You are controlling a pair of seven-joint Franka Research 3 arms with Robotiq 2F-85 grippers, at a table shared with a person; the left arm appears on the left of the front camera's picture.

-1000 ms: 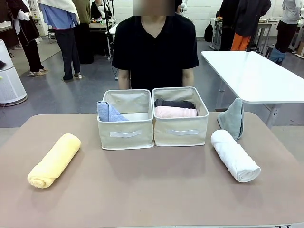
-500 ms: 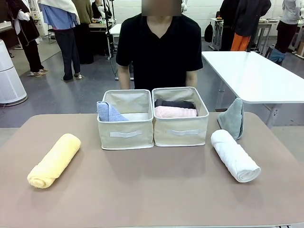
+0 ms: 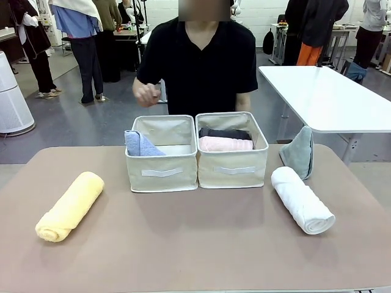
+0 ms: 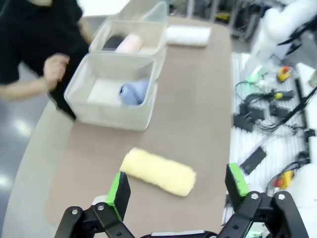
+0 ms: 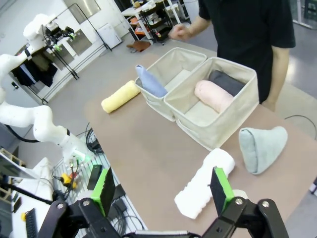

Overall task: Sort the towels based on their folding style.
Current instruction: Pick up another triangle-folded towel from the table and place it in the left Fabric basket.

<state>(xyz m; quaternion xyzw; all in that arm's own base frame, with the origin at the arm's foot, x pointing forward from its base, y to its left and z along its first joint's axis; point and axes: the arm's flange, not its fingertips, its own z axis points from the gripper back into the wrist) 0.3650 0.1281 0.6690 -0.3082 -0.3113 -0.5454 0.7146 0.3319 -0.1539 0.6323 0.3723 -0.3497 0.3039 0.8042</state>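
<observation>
A yellow rolled towel lies at the table's left, and a white rolled towel lies at the right. Behind the white one a grey-teal cone towel stands upright. The left bin holds a lavender-blue cone towel. The right bin holds a pale pink roll and a dark grey roll. My left gripper hangs open high above the yellow towel. My right gripper is open above the white towel, with nothing held.
A person in black stands behind the bins with one hand raised in a loose fist. A white table stands at the back right. People stand farther off. Bare tabletop stretches in front of the bins.
The person has lifted a hand from behind the left bin to chest height. Towels, bins and my right gripper have stayed in place; my left gripper has risen a little and turned.
</observation>
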